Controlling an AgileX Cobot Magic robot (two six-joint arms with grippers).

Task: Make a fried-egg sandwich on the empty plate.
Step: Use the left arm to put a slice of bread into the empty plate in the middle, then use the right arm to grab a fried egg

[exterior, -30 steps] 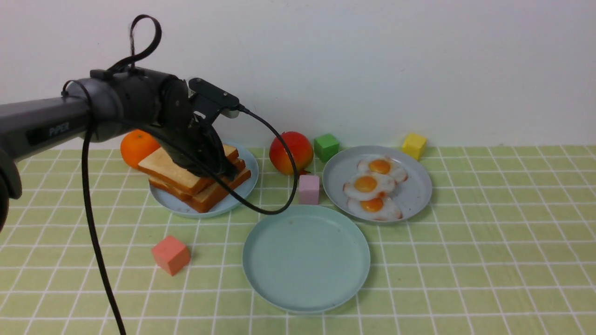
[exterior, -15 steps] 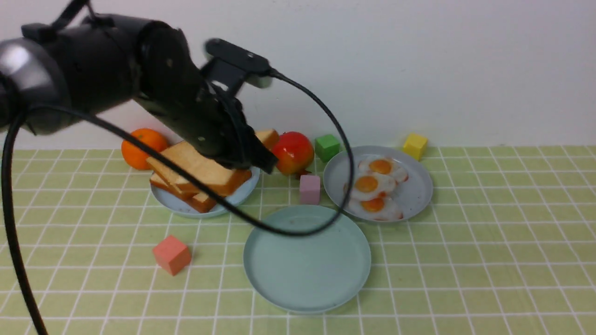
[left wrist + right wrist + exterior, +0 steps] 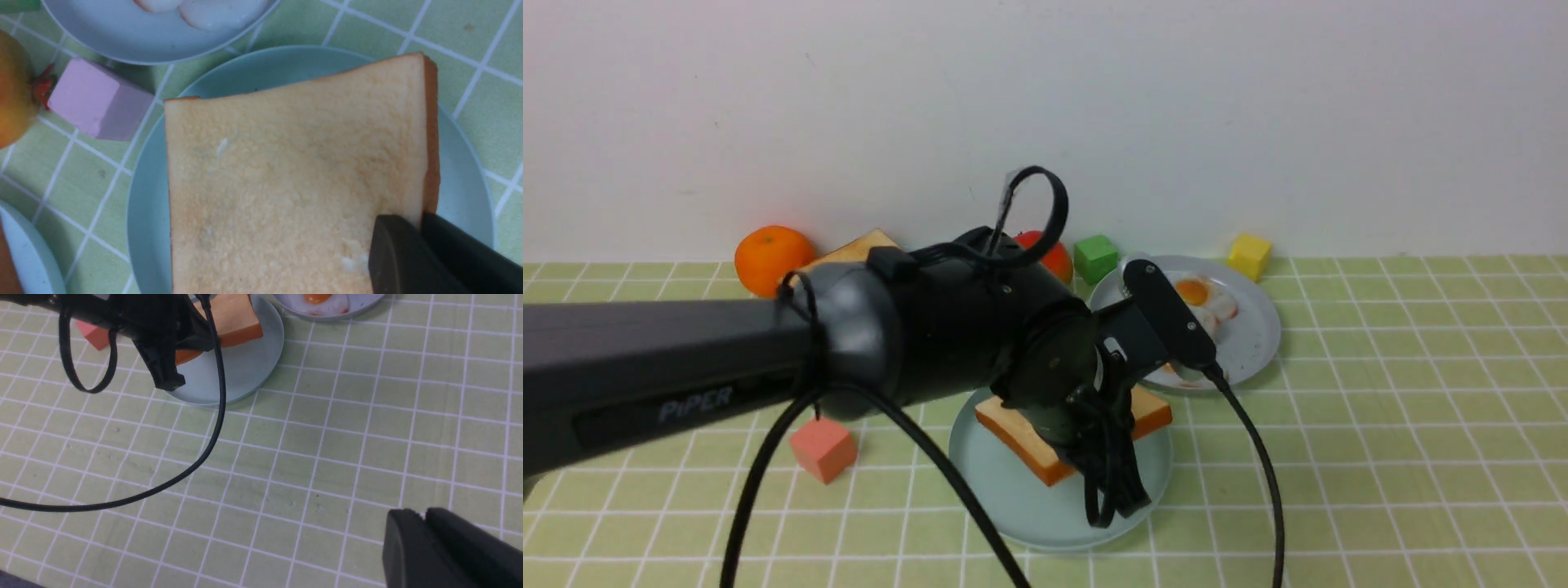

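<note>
A golden toast slice (image 3: 1023, 434) (image 3: 286, 175) with a brown crust hangs tilted over the empty teal plate (image 3: 1013, 510) (image 3: 147, 196). My left gripper (image 3: 1119, 502) (image 3: 421, 218) is shut on one edge of the slice, near the middle of that edge. Whether the slice touches the plate I cannot tell. Fried eggs (image 3: 1205, 296) lie on the grey-blue plate (image 3: 1258, 331) at the back right, partly behind the arm. My right gripper (image 3: 423, 514) shows only in its wrist view, shut with nothing in it, above bare tablecloth in front of the teal plate (image 3: 241, 371).
The left arm hides most of the toast stack; one corner (image 3: 870, 243) shows beside the orange (image 3: 772, 257). A red fruit (image 3: 1055, 260), green cube (image 3: 1094, 257), yellow cube (image 3: 1248, 255) and red cube (image 3: 823, 447) stand around. A pink cube (image 3: 98, 100) sits beside the teal plate.
My left arm has lifted one toast slice off the stack at the back left and carried it right and forward, over the teal plate. Nothing else has moved.
</note>
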